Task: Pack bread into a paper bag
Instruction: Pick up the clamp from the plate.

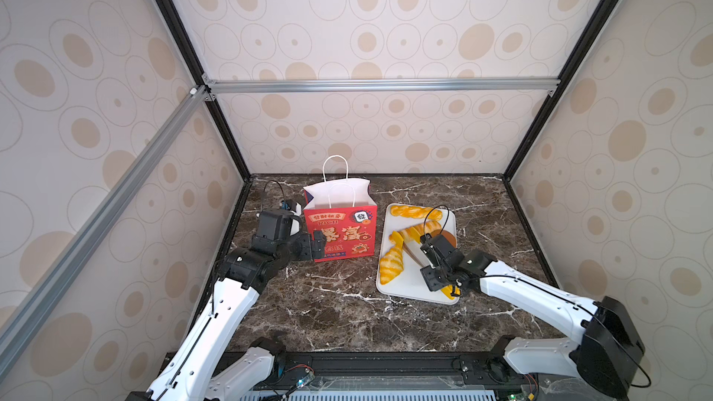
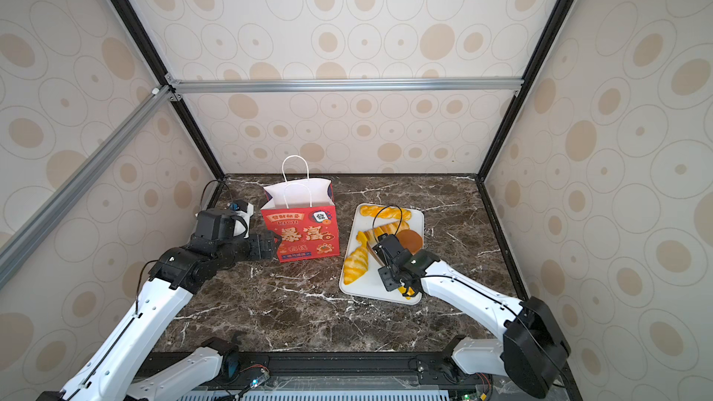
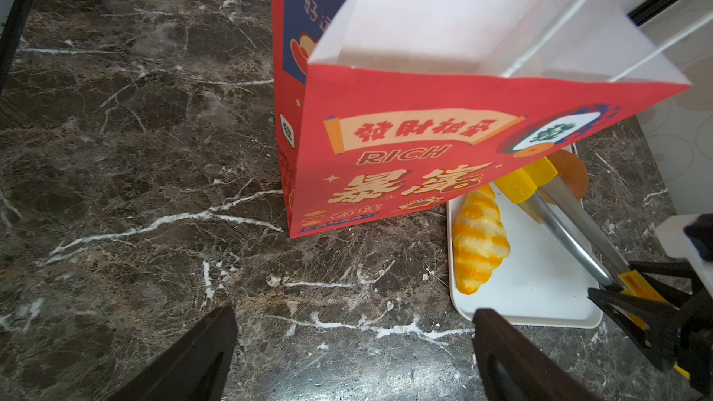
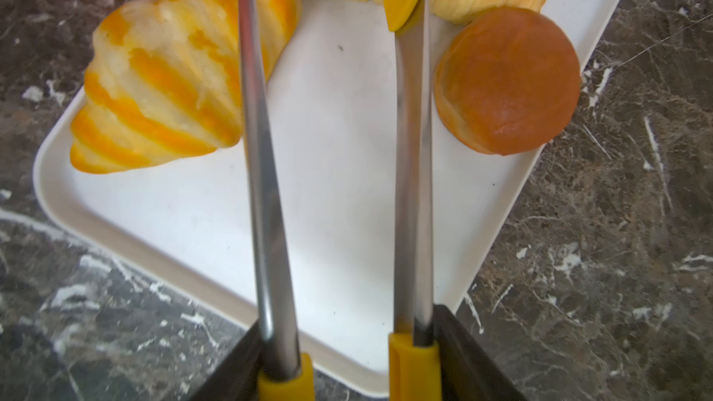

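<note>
Right gripper [image 4: 347, 341] clamps the tongs [image 4: 266, 187], left gripper [image 3: 355, 314] gapes beside the bag [image 3: 424, 156]; the bread [image 4: 169, 82], on the tray [image 4: 347, 244] right of it, looks light and squashy, so pinch mid-body gently.

White, seemingly screw-dotted arms [image 1: 216, 322], black joints [image 1: 247, 268]

This is looking like a robotics lab test cell: aluminium frame rails [image 1: 382, 84] are bracing circle-patterned wall panels [image 1: 386, 13] around a dark marble-look tabletop [image 1: 347, 310], while a white left arm [image 1: 216, 314] and right arm [image 1: 540, 298] are reaching in from a black mounting rail [image 1: 386, 364] at 6 o'clock.
</note>
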Controlling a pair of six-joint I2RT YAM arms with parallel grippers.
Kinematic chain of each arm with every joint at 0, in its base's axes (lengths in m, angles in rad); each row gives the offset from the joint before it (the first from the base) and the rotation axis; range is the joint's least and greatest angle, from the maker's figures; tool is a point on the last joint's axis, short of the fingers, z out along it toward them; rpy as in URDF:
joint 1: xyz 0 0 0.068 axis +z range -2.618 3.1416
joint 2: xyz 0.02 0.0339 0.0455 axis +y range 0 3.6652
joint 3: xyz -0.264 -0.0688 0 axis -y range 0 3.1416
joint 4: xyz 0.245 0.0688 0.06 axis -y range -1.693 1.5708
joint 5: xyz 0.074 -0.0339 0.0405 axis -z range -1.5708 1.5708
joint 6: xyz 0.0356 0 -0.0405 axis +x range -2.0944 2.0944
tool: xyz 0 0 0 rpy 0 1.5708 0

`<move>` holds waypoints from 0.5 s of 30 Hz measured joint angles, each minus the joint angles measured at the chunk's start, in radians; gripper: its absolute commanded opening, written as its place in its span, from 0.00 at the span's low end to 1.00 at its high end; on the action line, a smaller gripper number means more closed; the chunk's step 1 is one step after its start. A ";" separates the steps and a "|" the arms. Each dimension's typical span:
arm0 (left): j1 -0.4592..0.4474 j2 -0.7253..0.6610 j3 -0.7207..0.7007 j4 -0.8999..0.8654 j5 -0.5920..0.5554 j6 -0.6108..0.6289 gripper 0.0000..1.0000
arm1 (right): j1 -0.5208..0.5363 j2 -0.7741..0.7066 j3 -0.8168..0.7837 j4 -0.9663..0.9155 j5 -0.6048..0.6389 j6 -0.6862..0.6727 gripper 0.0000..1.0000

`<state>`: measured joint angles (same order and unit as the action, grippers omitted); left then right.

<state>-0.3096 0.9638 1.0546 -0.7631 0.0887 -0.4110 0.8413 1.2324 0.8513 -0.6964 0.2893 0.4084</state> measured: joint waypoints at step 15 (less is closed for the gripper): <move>0.000 -0.011 0.000 0.008 0.018 0.000 0.99 | 0.273 -0.224 -0.010 -0.219 0.153 0.167 0.58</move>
<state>-0.3096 0.9527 1.0546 -0.7555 0.1066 -0.4110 1.1141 1.0088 0.8413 -0.9150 0.4423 0.5758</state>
